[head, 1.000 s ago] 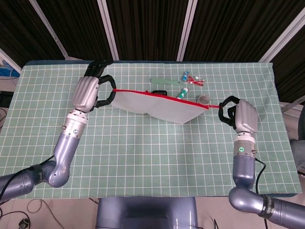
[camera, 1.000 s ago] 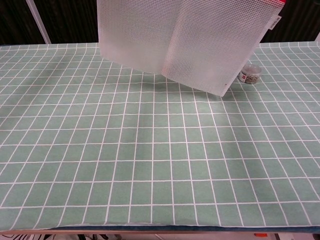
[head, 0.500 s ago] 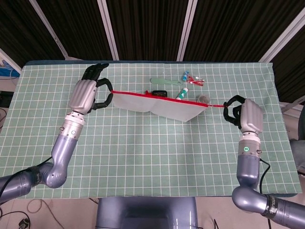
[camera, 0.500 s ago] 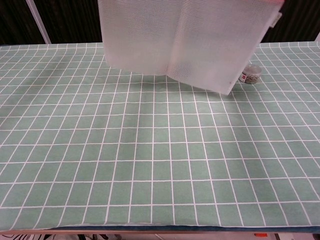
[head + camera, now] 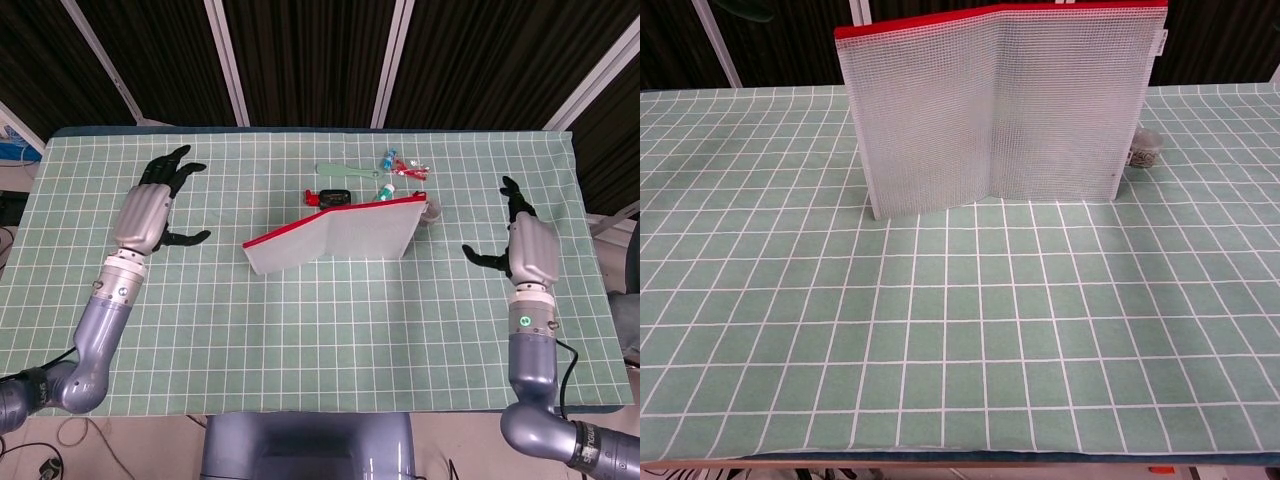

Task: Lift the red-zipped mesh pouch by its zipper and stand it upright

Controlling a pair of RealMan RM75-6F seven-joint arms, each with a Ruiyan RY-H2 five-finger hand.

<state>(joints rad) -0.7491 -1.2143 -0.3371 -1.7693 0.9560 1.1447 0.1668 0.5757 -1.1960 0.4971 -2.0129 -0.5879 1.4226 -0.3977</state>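
The white mesh pouch [image 5: 340,238] with its red zipper along the top edge stands upright on the green checked cloth, bent into a shallow V. In the chest view the mesh pouch [image 5: 990,120] fills the upper middle, bottom edge resting on the cloth. My left hand [image 5: 150,205] is off to the pouch's left, fingers spread, holding nothing. Far to the right, my right hand [image 5: 525,245] is likewise spread and empty. Neither hand touches the pouch. Only a bit of my left hand shows in the chest view, at the top left edge.
Behind the pouch lie a green flat tool [image 5: 345,171], a small tube [image 5: 385,193], wrapped candies [image 5: 405,165], a red-and-black item [image 5: 330,196] and a small round jar [image 5: 1143,148]. The green cloth [image 5: 300,330] spreads wide in front of the pouch.
Both hands let go of the zipper ends, opened and drew outward. The pouch dropped from hanging above the cloth to standing on it in a V.
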